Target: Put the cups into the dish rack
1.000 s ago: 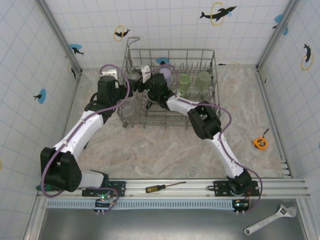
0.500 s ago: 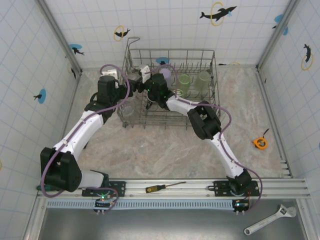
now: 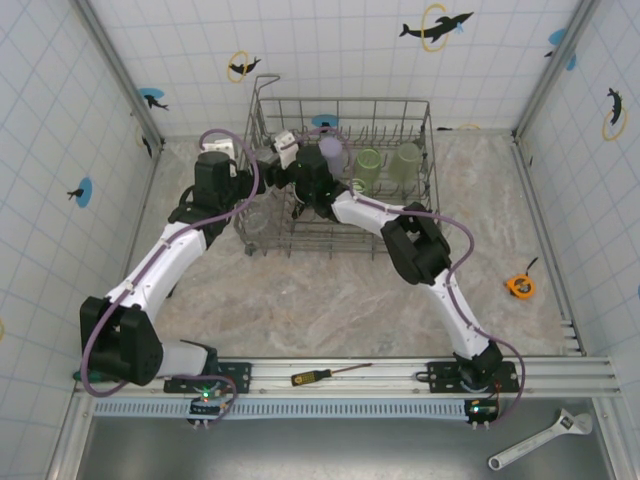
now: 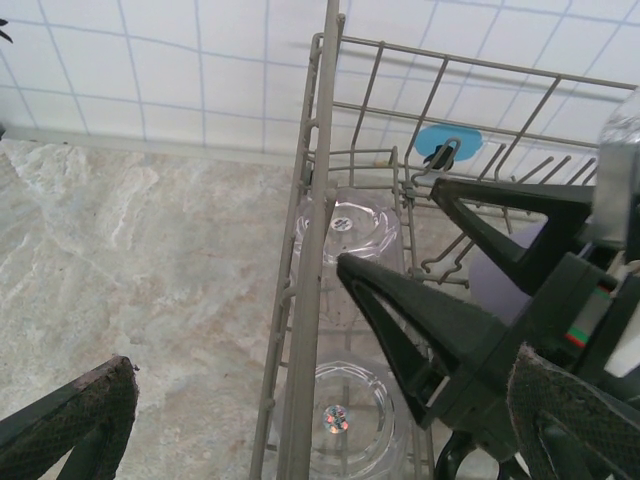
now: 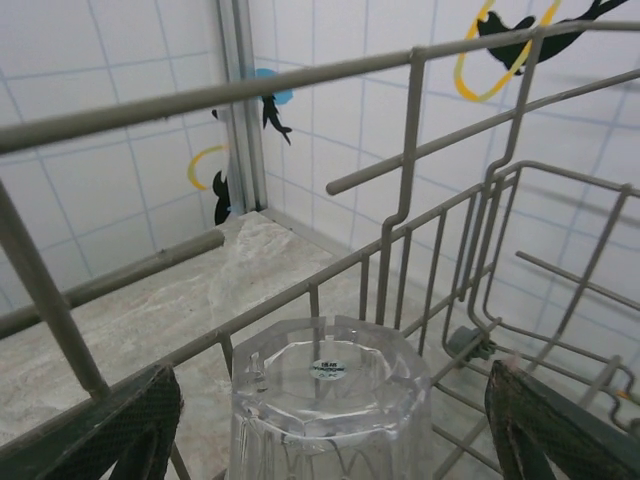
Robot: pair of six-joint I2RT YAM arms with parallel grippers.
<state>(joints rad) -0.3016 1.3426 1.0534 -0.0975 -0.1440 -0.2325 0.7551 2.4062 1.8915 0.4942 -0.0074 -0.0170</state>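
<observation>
Hovering my right claw [image 5: 330, 400] inside the dish rack [image 3: 350, 101], fingers spread wide either side of an upturned clear glass [image 5: 325, 370], not touching it. My left claw [image 4: 320, 410] is released too, straddling the rack's left wall. Left wrist view: far glass [image 4: 350, 225] and near glass [image 4: 340, 420] just inside that wall. Lavender cup [image 3: 331, 152] and green tumblers [image 3: 368, 165] are racked further right. The rack sits on the table [image 3: 330, 290], toward the far wall.

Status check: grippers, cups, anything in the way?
Left gripper open, straddling dish rack wall. Right gripper open around inverted clear glass, no contact. Both grippers crowded close together.
</observation>
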